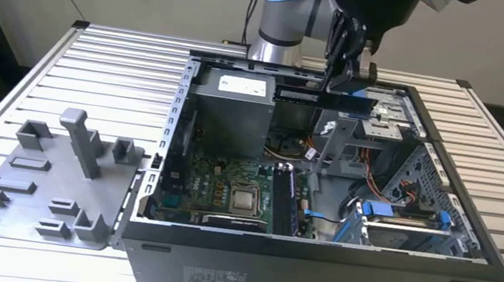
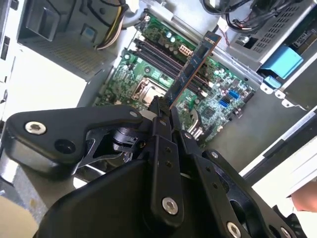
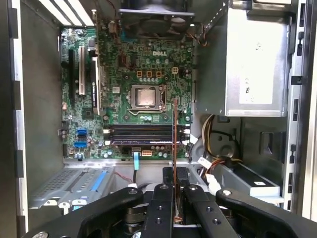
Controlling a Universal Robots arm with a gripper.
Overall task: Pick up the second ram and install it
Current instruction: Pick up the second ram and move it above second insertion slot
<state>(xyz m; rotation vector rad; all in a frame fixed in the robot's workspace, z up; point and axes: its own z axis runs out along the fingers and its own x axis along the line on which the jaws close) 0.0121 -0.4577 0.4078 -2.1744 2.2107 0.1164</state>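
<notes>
Gripper (image 2: 162,110) w/ second ram (image 2: 192,69), above mobo (image 3: 124,64); PSU (image 3: 252,64) beside

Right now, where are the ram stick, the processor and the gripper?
ram stick (image 2: 192,70), second wrist view, middle of its board.
processor (image 3: 145,97), first wrist view, centre of its silver lid.
gripper (image 2: 165,110), second wrist view, between its fingertips.

Computer case (image 1: 312,278) stood on the table (image 1: 118,60), post fixture (image 1: 34,193) just beside it at the exterior view's left, motherboard (image 1: 217,191) inside, second ram (image 1: 301,96) clamped in the gripper (image 1: 341,87) above its far edge.
</notes>
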